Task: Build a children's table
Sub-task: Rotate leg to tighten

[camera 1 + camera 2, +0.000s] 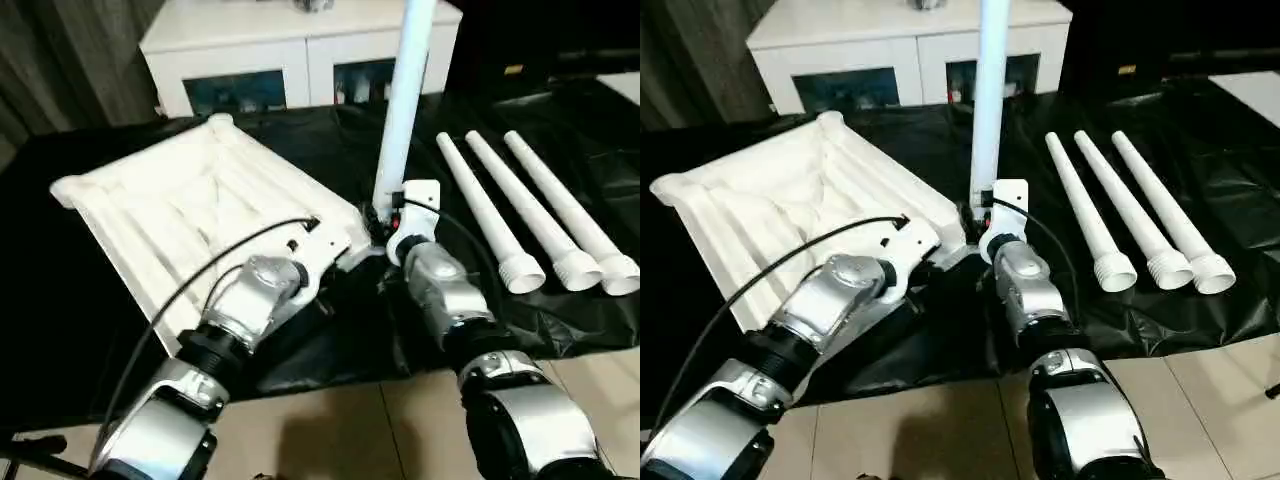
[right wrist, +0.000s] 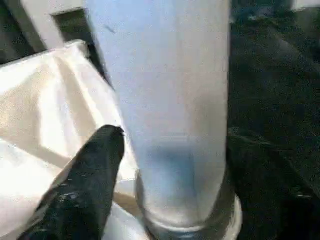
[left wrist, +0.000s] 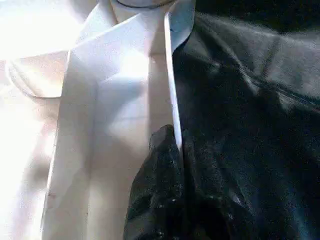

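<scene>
Here the tabletop (image 1: pixel 190 215) lies upside down, ribbed side up, on the black sheet (image 1: pixel 560 330) that covers the surface, at about 10 o'clock from the robot's arms. One leg (image 1: pixel 405 100) stands upright in the corner socket nearest to the robot, close to 12 o'clock. Three spare legs (image 1: pixel 545 220) lie side by side on the sheet near 2 o'clock, well apart from the top.

The left pincer (image 3: pixel 177 145) is closed tight on the thin rim of the tabletop, with the edge between its two fingers. The right pincer (image 2: pixel 165 165) is at the base of the upright leg. One black finger (image 2: pixel 95 165) stands just beside the leg and seems not to press it, so I judge the jaws are loose around the leg and not gripping.

The risk, I think, is that the leg is not screwed fully home. Then it can lean or fall out of the socket. Also, if the left pincer slips off the narrow rim, the top can turn together with the leg, and the thread will not tighten.
</scene>
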You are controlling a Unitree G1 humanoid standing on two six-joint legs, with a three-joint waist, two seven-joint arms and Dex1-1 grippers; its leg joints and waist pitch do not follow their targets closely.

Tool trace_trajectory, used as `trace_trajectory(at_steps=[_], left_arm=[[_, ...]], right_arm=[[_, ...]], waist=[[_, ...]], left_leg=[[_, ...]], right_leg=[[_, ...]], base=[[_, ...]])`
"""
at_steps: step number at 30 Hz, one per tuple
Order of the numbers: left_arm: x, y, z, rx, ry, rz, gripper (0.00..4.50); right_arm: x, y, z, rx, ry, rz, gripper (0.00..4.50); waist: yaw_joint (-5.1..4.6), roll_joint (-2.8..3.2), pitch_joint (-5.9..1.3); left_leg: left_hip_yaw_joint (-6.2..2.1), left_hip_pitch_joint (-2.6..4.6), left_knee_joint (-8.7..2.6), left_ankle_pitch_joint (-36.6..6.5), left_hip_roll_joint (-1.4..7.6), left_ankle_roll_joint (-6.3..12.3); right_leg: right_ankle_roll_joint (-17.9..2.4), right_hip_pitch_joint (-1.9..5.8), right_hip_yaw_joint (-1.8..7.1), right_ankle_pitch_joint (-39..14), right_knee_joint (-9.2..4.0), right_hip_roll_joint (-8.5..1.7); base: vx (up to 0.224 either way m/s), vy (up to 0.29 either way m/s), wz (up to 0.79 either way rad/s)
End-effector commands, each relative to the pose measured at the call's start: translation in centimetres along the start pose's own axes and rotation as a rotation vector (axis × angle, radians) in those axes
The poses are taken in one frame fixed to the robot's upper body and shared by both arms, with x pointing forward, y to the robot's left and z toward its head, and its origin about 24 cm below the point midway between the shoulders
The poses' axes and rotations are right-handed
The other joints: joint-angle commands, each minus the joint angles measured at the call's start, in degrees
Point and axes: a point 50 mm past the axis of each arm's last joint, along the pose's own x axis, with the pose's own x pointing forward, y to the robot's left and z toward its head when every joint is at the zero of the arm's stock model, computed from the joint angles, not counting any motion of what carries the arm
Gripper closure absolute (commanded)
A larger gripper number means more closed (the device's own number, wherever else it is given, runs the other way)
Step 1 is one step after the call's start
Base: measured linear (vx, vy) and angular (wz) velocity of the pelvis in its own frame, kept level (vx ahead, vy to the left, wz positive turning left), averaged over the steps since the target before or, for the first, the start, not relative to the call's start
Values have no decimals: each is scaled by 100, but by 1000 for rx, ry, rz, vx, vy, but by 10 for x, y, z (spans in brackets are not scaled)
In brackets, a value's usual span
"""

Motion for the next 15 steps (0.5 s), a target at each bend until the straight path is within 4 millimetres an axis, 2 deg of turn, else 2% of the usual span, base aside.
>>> trace_trajectory(at_steps=[1, 2, 3, 4, 6, 7, 8, 9, 10, 11, 12, 14, 15], left_arm=[[-3, -4, 0, 47, -31, -53, 450], [-4, -4, 0, 60, -40, -64, 450], [-6, -4, 0, 67, -48, -81, 450], [-8, -4, -1, 75, -57, -101, 450], [-11, -4, -2, 79, -65, -133, 450], [-17, -1, -7, 104, -48, -138, 450], [-17, -1, -7, 104, -48, -138, 450], [-22, 0, -11, 118, -51, -156, 450], [-25, 0, -11, 121, -59, -170, 450], [-25, 0, -11, 121, -59, -170, 450], [-33, -4, -14, 147, -88, -238, 450], [-37, -6, -15, 169, -102, -273, 450], [-43, -9, -18, 180, -106, -319, 450]], right_arm=[[-5, 7, 1, -15, -18, 126, 85], [-8, 5, 1, -20, -22, 145, 85], [-11, 4, 1, -26, -24, 180, 72], [-15, 2, 1, -35, -24, 212, 64], [-21, -2, 2, -52, -22, 248, 44], [-32, -7, 1, -89, 4, 331, 38], [-33, -7, 1, -90, 5, 333, 33], [-41, -11, 0, -101, 27, 390, 12], [-44, -13, 0, -101, 36, 412, 4], [-44, -13, 0, -101, 36, 412, 4], [-54, -18, 1, -106, 61, 469, 4], [-58, -20, 1, -120, 76, 498, 4], [-65, -22, 1, -134, 104, 547, 4]], waist=[[31, -32, -466], [38, -23, -471], [55, -49, -481], [65, -37, -485], [100, -28, -477], [103, -19, -474], [118, -31, -452], [126, -18, -438], [125, -28, -414], [126, -24, -416], [121, -10, -396], [119, -7, -390], [114, -9, -389]], left_leg=[[-110, 128, -266, -503, 329, 662], [-98, 102, -216, -198, 328, 870], [-81, 102, -167, -93, 310, 1028], [-82, 95, -160, -74, 312, 1133], [-88, 101, -159, -81, 342, 1187], [-87, 107, -158, -110, 344, 1174], [-83, 100, -165, -236, 354, 1157], [-77, 116, -188, -464, 367, 1066], [-79, 109, -219, -701, 376, 943], [-85, 112, -228, -796, 382, 871], [-91, 126, -259, -1036, 388, 742], [-97, 124, -288, -1208, 404, 587], [-94, 150, -291, -1338, 396, 497]], right_leg=[[-1474, 285, 139, 641, -151, -319], [-1553, 261, 124, 1078, -104, -291], [-1606, 267, 129, 1283, -78, -308], [-1643, 271, 120, 1212, -71, -323], [-1620, 269, 116, 965, -80, -323], [-1609, 271, 111, 858, -85, -308], [-1567, 268, 117, 649, -98, -301], [-1567, 248, 121, 320, -129, -300], [-1549, 267, 128, 15, -149, -299], [-1536, 263, 130, -104, -147, -304], [-1502, 254, 130, -364, -177, -290], [-1442, 251, 136, -507, -175, -286], [-1444, 236, 140, -635, -185, -286]], base=[[58, -11, 0], [61, 3, 1], [0, 0, 0], [0, 0, 0], [0, 0, 0], [0, 0, 0], [0, 0, 0], [0, 0, 0], [0, 0, 0], [0, 0, 0], [0, 0, 0], [0, 0, 0], [0, 0, 0]])
